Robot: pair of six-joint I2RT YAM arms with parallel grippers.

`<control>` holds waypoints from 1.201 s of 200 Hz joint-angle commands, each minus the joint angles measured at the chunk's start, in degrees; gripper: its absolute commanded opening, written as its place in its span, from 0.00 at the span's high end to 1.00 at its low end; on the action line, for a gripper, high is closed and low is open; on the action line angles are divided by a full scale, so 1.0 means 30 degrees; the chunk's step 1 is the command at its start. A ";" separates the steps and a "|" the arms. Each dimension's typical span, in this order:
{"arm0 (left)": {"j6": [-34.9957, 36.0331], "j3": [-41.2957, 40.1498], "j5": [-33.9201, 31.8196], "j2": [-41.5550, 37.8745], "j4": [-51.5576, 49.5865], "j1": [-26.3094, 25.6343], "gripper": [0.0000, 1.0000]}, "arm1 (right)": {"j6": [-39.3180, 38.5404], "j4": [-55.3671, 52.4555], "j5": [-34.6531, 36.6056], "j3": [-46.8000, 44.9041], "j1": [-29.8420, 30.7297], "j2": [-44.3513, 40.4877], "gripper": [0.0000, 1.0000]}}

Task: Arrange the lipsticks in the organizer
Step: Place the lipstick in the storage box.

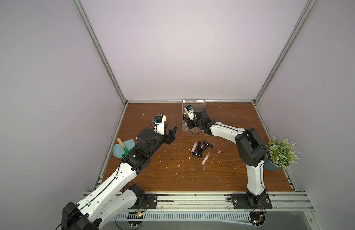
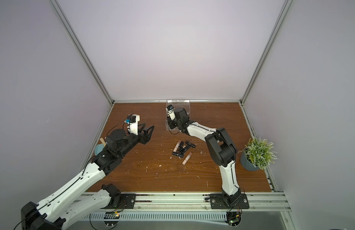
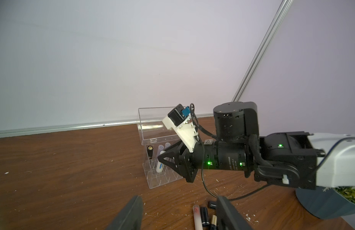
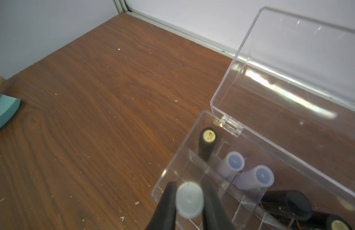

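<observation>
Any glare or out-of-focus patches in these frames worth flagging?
Right wrist view: bright glare streaks on the organizer lid; the white lipstick in the right gripper is soft, too close to the lens. Left wrist view: the left gripper looks blurred. Both top views: evenly lit, no glare.

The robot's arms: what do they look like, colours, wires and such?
Both the left arm and right arm have smooth white shells between black joints. Thin black cables run along them. Each wrist carries a white camera mount with a blue plug. The jaws are black, triangular and cut through like trusses. Small green lights glow on the right wrist.
</observation>
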 commanded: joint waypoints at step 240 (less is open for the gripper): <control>-0.0170 -0.0084 0.0002 -0.0134 0.0267 0.0201 0.38 | -0.0668 -0.0995 0.0896 0.2659 0.0365 0.1427 0.61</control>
